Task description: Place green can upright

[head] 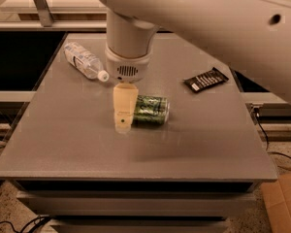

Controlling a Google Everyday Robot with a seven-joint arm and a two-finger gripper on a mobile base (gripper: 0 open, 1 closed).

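Note:
The green can (153, 110) lies on its side near the middle of the grey table (72, 140), its long axis running left to right. My gripper (123, 122) hangs down from the large white arm (128, 42) and sits at the can's left end, covering it. The can's right end and most of its green swirled body show. I cannot tell whether the gripper touches the can.
A clear plastic bottle with a white cap (85, 60) lies at the back left of the table. A dark snack bar wrapper (206, 79) lies at the back right. A cardboard box (283, 203) stands on the floor at the lower right.

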